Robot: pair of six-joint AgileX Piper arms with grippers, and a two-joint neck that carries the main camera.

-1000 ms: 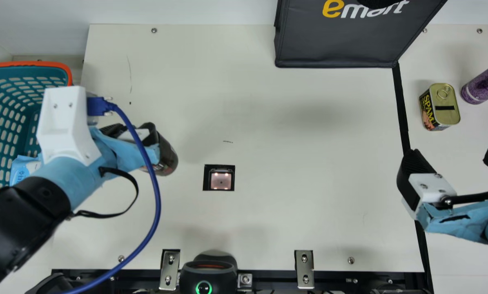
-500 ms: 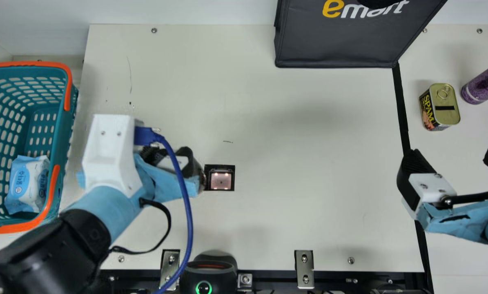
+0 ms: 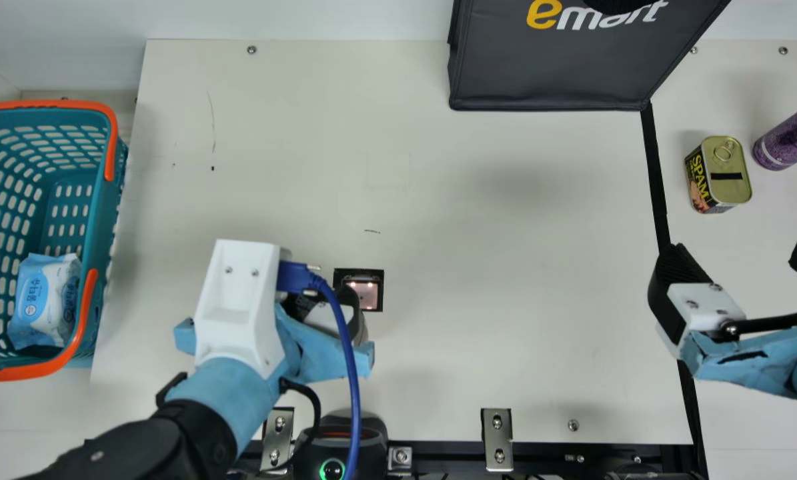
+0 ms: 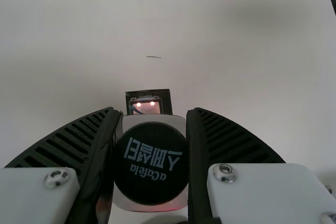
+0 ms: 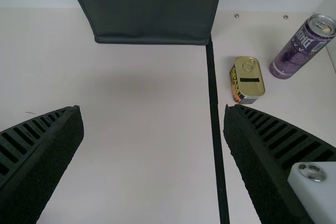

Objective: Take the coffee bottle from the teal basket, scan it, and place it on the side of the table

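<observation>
In the main view my left gripper (image 3: 331, 315) is beside the scanner window (image 3: 371, 297), overlapping its lower left part. It is shut on the coffee bottle (image 3: 354, 301), largely hidden behind the gripper there. The left wrist view has the bottle's black cap (image 4: 151, 163) between the two fingers of my left gripper (image 4: 152, 124), with the lit window (image 4: 147, 107) just beyond. The teal basket (image 3: 98, 220) is at the main view's left. My right gripper (image 3: 735, 260) stands open at the right; the right wrist view has its fingers wide apart, the gripper (image 5: 153, 111) holding nothing.
A blue wipes pack (image 3: 41, 300) lies in the basket. A dark bag (image 3: 558, 67) stands at the back. Right of the black line are a SPAM can (image 3: 725, 177) and a purple can (image 3: 788, 140). A black scanner device (image 3: 328, 447) sits at the front edge.
My left gripper, with the bottle in it, has moved from beside the basket rightward and toward the front edge, to the scanner window. My right arm has kept still.
</observation>
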